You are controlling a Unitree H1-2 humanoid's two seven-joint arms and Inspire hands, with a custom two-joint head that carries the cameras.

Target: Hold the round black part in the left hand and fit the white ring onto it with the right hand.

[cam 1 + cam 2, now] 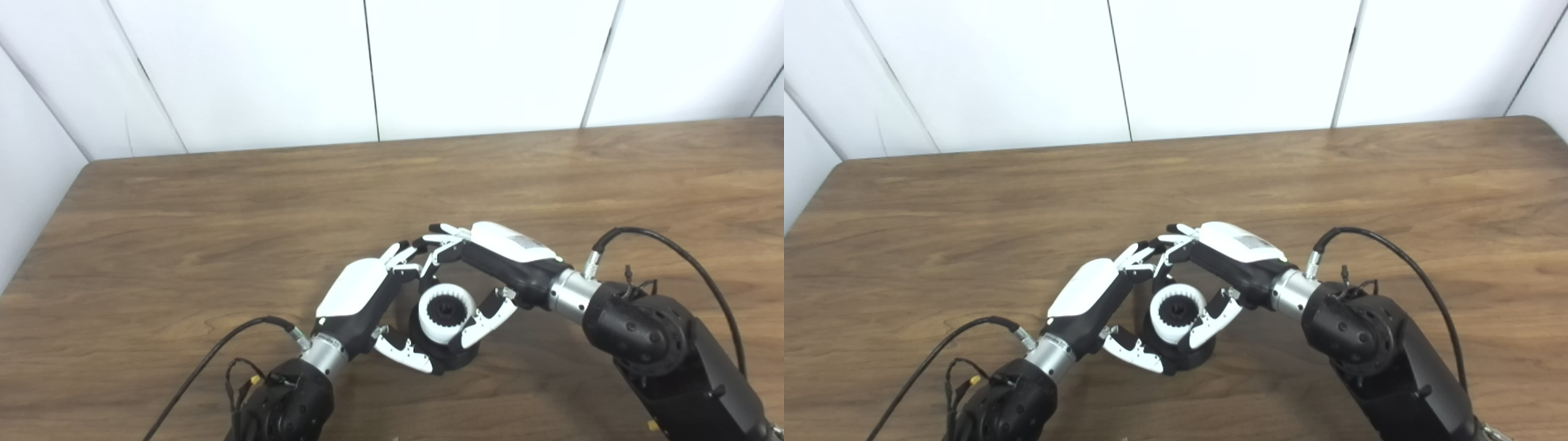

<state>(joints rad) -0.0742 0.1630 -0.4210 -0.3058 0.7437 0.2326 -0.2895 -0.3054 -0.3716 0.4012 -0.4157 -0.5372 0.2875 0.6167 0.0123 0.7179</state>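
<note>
The left hand [358,300] was wrapped around the round black part [444,352] from its nine o'clock side, thumb hooked under the near rim, evidently so the part was kept steady on the table [184,233]. From three o'clock the right hand [499,263] was closed on the white ring [447,312], which was sitting on top of the black part. Whether the ring was fully seated could not be told; the double grip seemingly kept both pieces aligned.

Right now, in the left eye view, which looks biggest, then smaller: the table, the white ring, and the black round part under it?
1. Table, by far the largest.
2. Round black part: it looks a little wider than the ring, though fingers hide much of it, so this is unsure.
3. White ring.
</note>
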